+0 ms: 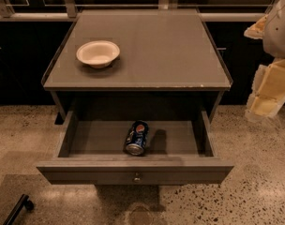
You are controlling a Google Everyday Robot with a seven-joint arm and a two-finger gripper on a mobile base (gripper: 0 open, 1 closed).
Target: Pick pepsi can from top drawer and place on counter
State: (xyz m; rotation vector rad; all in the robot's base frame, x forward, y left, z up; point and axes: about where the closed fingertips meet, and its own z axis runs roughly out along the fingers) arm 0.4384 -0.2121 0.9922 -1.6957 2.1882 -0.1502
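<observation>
Floor (255, 191) nearest us is speckled stone, with a dark bar-shaped object (18, 209) at the near left corner; we can't tell what it is. Next, the top drawer (86, 165) is pulled fully open toward us, with a round metal knob (137, 176) at the centre of its front panel. The pepsi can (137, 138) lies on its side on the drawer floor, roughly centred left to right, silver end toward us and close behind the front panel, logo up. Nothing is touching it. The gripper (268, 90) hangs at the right edge of view, off the cabinet's right side, well apart from the can and the drawer. It is wide open. Farther back, the counter (170, 50) carries a white bowl (98, 53) upright on its left half, near the front edge. A pale rail (227, 17) runs along behind the cabinet.
</observation>
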